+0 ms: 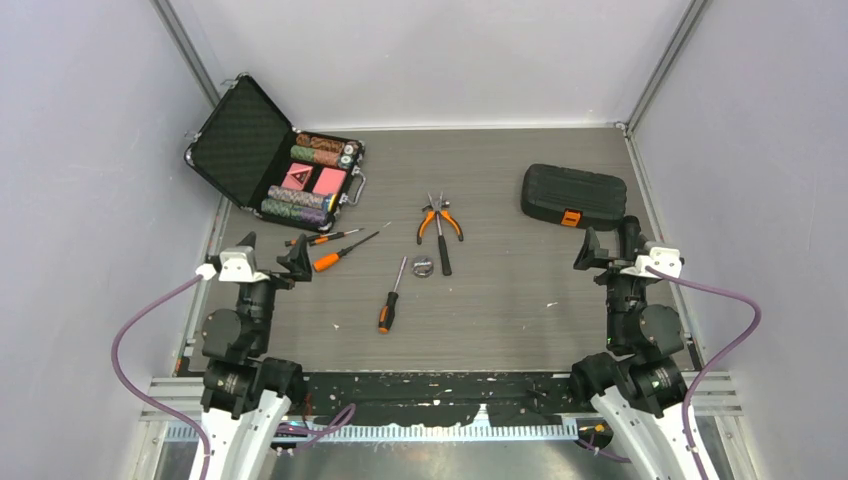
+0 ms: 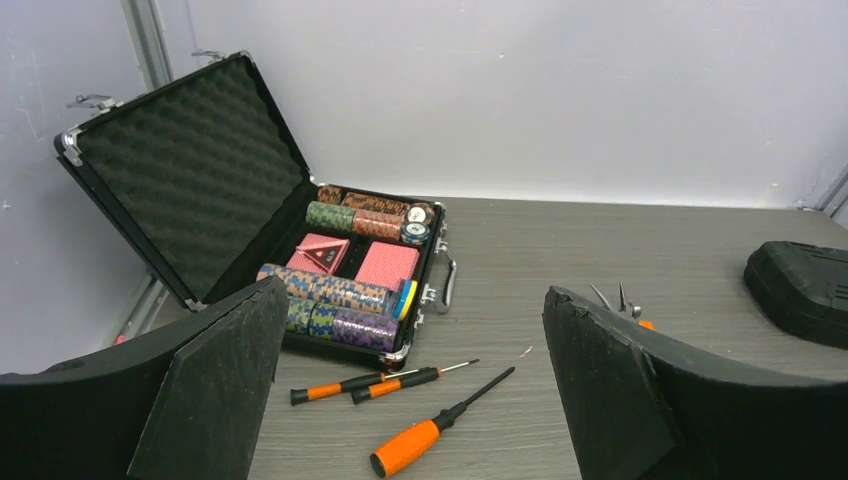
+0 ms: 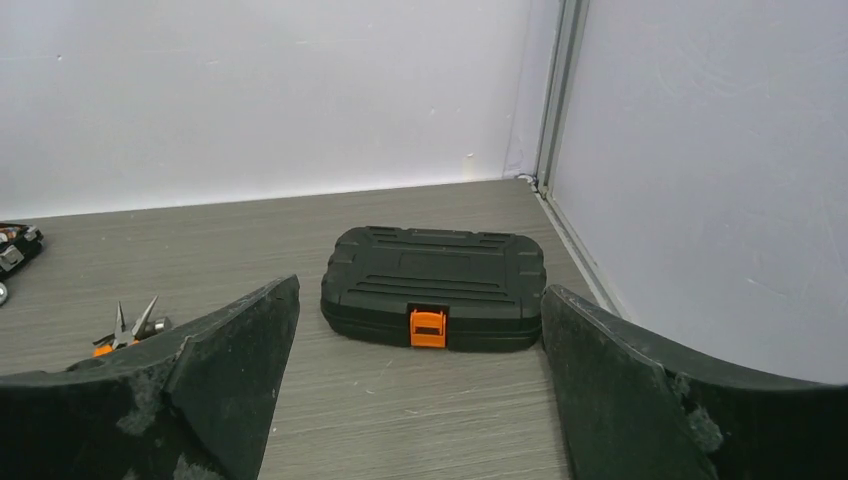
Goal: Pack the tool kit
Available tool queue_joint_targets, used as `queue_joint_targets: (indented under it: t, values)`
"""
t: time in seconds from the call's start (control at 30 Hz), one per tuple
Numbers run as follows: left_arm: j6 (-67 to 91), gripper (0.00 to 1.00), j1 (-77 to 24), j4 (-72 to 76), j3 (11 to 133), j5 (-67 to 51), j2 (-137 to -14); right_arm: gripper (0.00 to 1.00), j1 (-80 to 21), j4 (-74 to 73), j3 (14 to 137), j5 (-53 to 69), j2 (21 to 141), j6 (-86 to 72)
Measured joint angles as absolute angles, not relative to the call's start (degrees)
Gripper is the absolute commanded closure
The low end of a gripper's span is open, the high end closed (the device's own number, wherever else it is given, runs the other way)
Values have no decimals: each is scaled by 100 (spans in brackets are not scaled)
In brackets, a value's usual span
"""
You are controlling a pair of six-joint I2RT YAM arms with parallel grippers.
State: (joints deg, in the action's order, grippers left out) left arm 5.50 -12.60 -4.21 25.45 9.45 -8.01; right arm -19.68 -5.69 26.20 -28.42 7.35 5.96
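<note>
The tool kit is a black ribbed case lying shut at the back right, its orange latch facing me. My right gripper hovers open just in front of it, nothing between the fingers. Several orange-and-black screwdrivers lie loose on the table: two thin ones, a thicker one and one further forward. Orange-handled pliers lie mid-table. My left gripper stands open at the left, just short of the thin screwdrivers, holding nothing.
An open metal-edged briefcase with poker chips and red cards sits at the back left, lid leaning towards the wall. A small round metal object lies beside the pliers. Grey walls enclose the table on three sides.
</note>
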Motion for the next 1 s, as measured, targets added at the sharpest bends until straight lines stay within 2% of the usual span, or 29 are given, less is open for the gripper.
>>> queue_joint_targets:
  t: [0.3,0.53,0.87,1.0]
  values:
    - [576,1,-1225,-497,2733,1050,-381,5,-1968,-775,2902,-2639,823,252]
    - [720,0,-1225,-550,2738,1074,-139,5,-1964,-1133,3601,-2427,1850,-217]
    - [906,0,-1225,-888,2777,1138,-62,5,-1820,-1806,5450,-1820,4978,-550]
    - [906,0,-1225,-982,2777,1181,-62,5,-1024,-1940,6355,-939,6567,-825]
